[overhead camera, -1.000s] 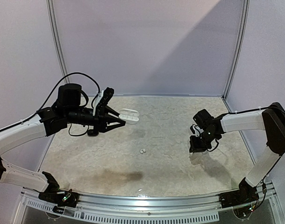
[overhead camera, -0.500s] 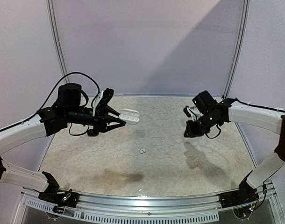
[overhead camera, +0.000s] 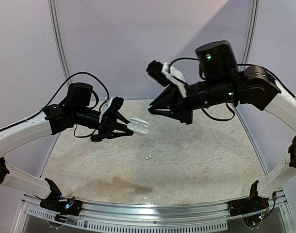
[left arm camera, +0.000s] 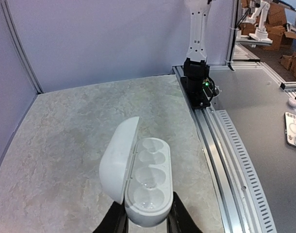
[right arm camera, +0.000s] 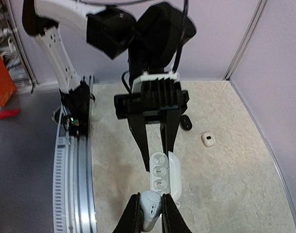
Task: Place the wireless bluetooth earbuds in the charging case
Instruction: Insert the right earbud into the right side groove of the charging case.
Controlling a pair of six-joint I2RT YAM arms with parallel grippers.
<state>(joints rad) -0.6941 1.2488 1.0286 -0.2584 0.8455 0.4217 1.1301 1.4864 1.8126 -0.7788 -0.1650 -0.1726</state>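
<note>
Open charging case (left arm camera: 140,182), wells empty, clamped in left gripper (left arm camera: 147,219); right gripper (right arm camera: 151,198) pinches white earbud (right arm camera: 149,217) near case. None inserted.

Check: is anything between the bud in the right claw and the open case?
Nothing visible. The right claw holds a white bud just short of the case, which the left claw holds with its lid swung aside and its pockets empty.
</note>
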